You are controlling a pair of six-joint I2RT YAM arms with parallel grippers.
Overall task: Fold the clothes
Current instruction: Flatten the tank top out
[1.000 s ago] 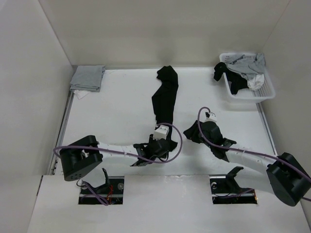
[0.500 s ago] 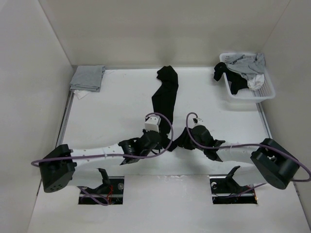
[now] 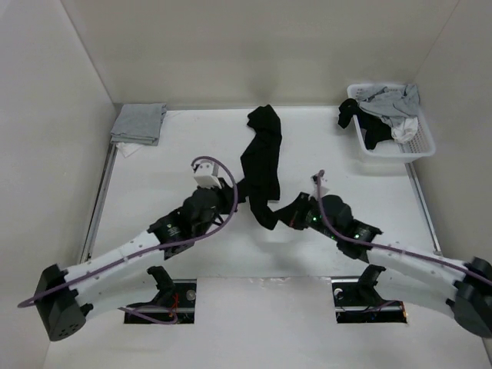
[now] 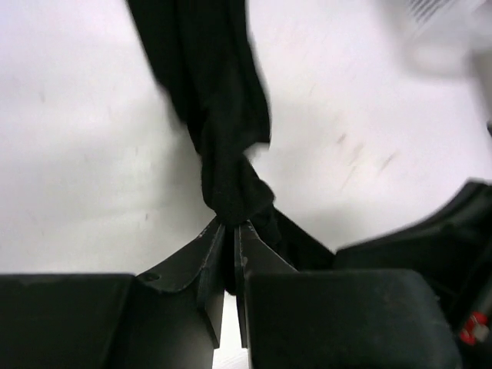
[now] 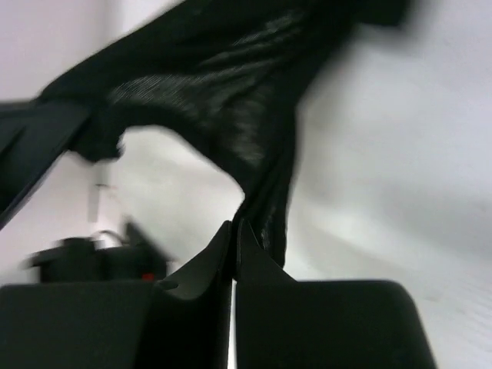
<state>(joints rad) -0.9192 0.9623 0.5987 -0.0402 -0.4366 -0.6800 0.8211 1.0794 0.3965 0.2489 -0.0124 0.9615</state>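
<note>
Over on the far right corner of the table [image 3: 169, 177], seen from the top camera, a white laundry basket [image 3: 396, 157] holds a loose heap: a grey garment [image 3: 392, 100] on top, a black garment [image 3: 373, 131] spilling over the left rim, and a white piece [image 3: 405, 131] on the near side. A folded grey cloth [image 3: 138, 123] lies in the far left corner, well apart from everything else. The black top [image 3: 261, 157] runs as a narrow, bunched strip from the far middle of the table toward the arms, its near end hooking between the two grippers. The left arm stretches diagonally from its base up and to the right, the left gripper [image 3: 234, 192] at the strip's left edge. The right arm reaches up and to the left from its base, the right gripper [image 3: 288, 215] at the strip's near end. From the left wrist camera, the left gripper [image 4: 229, 231] has its jaws drawn almost together, clamped on a twisted knot of the black top [image 4: 215, 100], which rises away over the white tabletop. From the right wrist camera, blurred, the right gripper [image 5: 234, 231] has its jaws pressed together, pinching a thin fold of the black top [image 5: 223, 100], whose sheer fabric spreads up and leftward above the fingertips.
</note>
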